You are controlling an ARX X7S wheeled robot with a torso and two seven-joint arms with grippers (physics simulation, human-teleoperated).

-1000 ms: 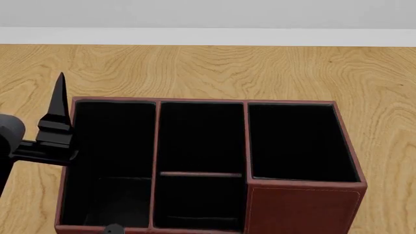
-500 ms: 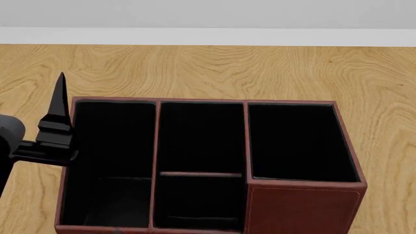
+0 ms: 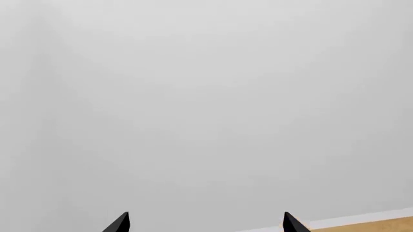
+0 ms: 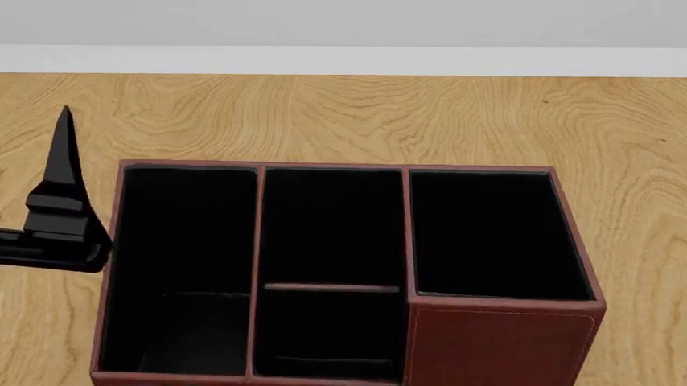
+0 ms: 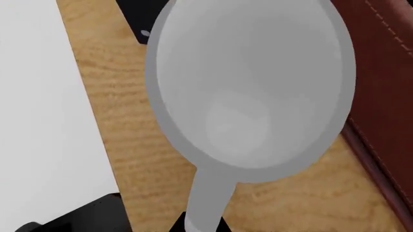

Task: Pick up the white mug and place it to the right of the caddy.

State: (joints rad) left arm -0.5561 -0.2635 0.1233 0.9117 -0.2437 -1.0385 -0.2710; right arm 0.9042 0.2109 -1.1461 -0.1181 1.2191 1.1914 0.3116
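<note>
The white mug [image 5: 252,87] fills the right wrist view, seen from above its open mouth. Its loop handle [image 5: 208,203] runs down between the dark fingers of my right gripper [image 5: 203,226], which is shut on it. The reddish-brown stitched wall of the caddy [image 5: 387,96] stands close beside the mug. In the head view the caddy [image 4: 499,338] takes up the middle, its black-lined compartments empty; the mug and right gripper are out of that view. My left gripper [image 3: 206,223] is open with nothing in it, facing a pale wall. One of its fingers [image 4: 63,165] points up just left of the caddy.
Wooden tabletop [image 4: 355,117] stretches behind the caddy to a white wall base [image 4: 343,59]. In the right wrist view a black object [image 5: 139,19] lies beyond the mug, and a white surface [image 5: 38,121] borders the wood on one side.
In the head view my left gripper has shifted left and slightly up, away from the caddy's left wall. The caddy has not moved.
</note>
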